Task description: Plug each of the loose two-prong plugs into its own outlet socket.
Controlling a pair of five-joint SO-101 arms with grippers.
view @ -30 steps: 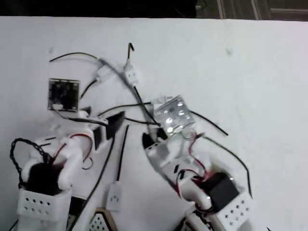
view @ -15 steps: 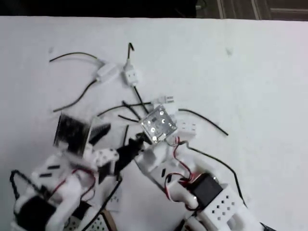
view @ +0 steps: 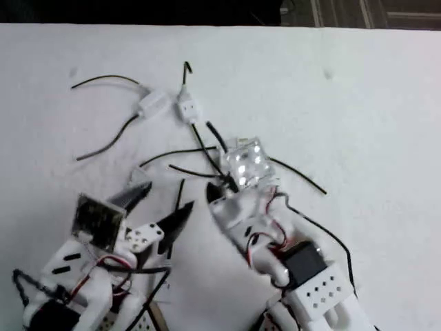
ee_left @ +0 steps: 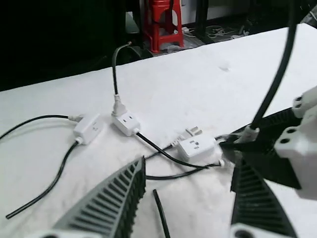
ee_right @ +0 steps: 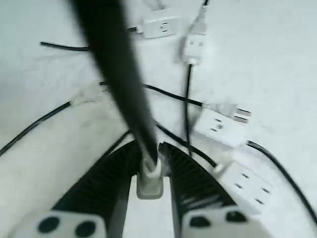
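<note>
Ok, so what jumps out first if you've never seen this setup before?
The right hand, near the middle of the table, is shut on a white plug whose black cable rises out of its grip. Just beyond lies a tangle of black cords and white outlet sockets. The left hand hangs open at the near left.

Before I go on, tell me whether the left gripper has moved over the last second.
Yes. In the high view the left gripper has drawn back toward the table's near edge, farther from the white socket, which stayed put.
</note>
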